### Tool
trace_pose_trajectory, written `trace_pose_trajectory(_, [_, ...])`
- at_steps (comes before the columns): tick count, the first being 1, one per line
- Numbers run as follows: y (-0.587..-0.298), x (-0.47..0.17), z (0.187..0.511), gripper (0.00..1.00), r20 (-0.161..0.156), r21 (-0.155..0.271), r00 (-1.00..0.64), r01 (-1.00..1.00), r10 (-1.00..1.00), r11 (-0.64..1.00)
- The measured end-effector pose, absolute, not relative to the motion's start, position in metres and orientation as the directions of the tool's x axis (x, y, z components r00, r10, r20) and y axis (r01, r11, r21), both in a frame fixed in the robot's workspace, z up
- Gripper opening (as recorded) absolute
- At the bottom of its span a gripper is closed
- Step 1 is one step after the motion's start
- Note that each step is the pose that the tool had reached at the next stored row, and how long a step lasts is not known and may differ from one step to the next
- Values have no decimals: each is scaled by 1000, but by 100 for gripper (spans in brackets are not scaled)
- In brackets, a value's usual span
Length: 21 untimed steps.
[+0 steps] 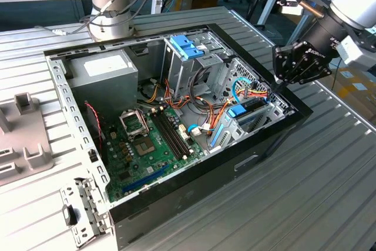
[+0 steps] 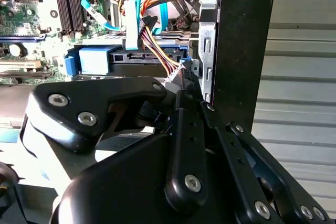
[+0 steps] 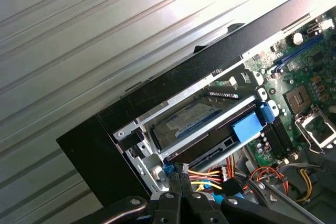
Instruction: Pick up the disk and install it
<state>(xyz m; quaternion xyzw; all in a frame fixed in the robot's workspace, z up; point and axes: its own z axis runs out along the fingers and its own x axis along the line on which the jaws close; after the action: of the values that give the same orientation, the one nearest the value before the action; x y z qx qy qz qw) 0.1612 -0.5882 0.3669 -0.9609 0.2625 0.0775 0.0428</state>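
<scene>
Currently the disk (image 3: 195,120) sits flat in a metal bay at the corner of the open case (image 1: 276,139), its blue end tab toward the motherboard (image 1: 147,145), and in both wrist views it lies just beyond the fingertips. The gripper (image 1: 281,84) hangs above that corner at the exterior view's right. Its jaws are closed together tip to tip with nothing between them, just above the cable connectors (image 3: 210,174) beside the bay.
</scene>
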Motion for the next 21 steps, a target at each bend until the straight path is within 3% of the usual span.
trace_pose_trajectory(2, [-588,161,367,24,-171,-42,850,-511,-497,-859])
trace_pose_trajectory(4, [-588,161,367,24,-171,-42,851,-510,-497,-859])
trace_pose_trajectory(5, [-588,161,367,30,-171,-42,851,-510,-497,-859])
trace_pose_trajectory(21, [-585,151,359,30,-171,-42,848,-516,-502,-856])
